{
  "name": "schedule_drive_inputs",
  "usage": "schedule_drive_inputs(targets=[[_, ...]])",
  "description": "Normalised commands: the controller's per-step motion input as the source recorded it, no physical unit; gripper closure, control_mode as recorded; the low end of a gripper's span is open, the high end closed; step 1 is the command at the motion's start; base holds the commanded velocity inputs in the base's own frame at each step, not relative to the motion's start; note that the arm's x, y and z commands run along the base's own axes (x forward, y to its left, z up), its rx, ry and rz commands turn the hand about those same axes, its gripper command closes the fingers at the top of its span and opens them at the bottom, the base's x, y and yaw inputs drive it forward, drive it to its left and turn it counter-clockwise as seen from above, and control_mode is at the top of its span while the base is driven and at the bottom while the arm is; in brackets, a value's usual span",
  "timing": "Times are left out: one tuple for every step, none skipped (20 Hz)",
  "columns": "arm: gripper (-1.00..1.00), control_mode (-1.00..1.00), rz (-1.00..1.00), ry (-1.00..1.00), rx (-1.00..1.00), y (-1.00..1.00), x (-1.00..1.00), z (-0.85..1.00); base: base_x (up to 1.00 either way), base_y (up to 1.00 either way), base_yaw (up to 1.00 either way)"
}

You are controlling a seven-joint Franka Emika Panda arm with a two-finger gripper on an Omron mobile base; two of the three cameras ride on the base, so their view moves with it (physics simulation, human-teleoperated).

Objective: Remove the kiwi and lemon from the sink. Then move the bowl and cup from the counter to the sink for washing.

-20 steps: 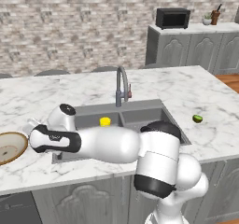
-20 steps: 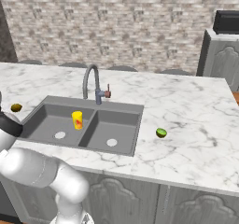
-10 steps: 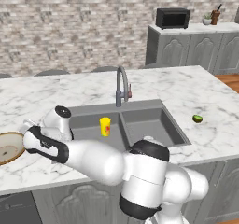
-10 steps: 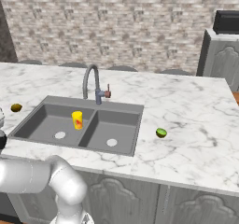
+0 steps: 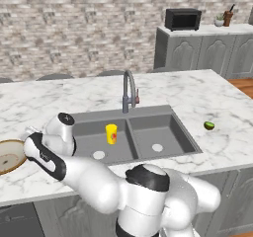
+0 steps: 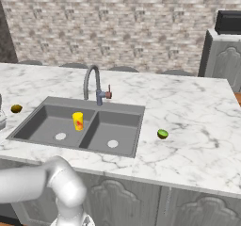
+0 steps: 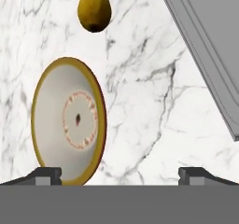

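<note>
Fruit is out of the sink (image 5: 143, 132): a golden-brown round one (image 7: 94, 10), which I take to be the lemon, lies on the marble counter (image 6: 197, 121) just off the sink's left end, and a green one (image 6: 162, 134), presumably the task's kiwi, rests on the counter beyond the sink's right end, toward the front edge. So the first half of the task looks finished.

Of the washing-up, the yellow cup (image 5: 111, 134) already stands upright in the left basin, close to the divider. That leaves the bowl (image 7: 69, 120), which still sits on the counter near its left end, well apart from the sink, with the brown fruit just beyond it.

In the hand view the gripper (image 7: 119, 174) hovers over the counter with its jaws spread wide and nothing between them. The bowl's near rim lies by one fingertip (image 7: 44, 174); the other tip is over bare marble. My reading is that the bowl is the last item, and the step in hand is lining up on its rim before carrying it across to a basin.
</note>
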Motion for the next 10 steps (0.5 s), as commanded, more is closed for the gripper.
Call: schedule_drive_inputs(targets=[[-1.00,-1.00,0.00,0.00,0.00,0.05,0.13,-0.09,0.00,0.00,0.00],[-1.00,-1.00,0.00,0.00,0.00,0.05,0.12,-0.09,0.00,0.00,0.00],[-1.00,-1.00,0.00,0.00,0.00,0.06,0.12,-0.09,0.00,0.00,0.00],[-1.00,-1.00,0.00,0.00,0.00,0.09,0.11,-0.10,0.00,0.00,0.00],[-1.00,-1.00,0.00,-0.01,0.00,0.11,0.09,-0.10,0.00,0.00,0.00],[-1.00,-1.00,0.00,0.00,0.00,0.13,0.10,-0.10,0.00,0.00,0.00],[-1.00,-1.00,0.00,0.00,0.00,0.15,0.10,-0.11,0.00,0.00,0.00],[-1.00,-1.00,0.00,0.00,0.00,0.15,0.10,-0.11,0.00,0.00,0.00],[-1.00,-1.00,0.00,0.00,0.00,0.14,0.10,-0.10,0.00,0.00,0.00],[-1.00,-1.00,0.00,0.00,0.00,0.14,0.11,-0.12,0.00,0.00,0.00]])
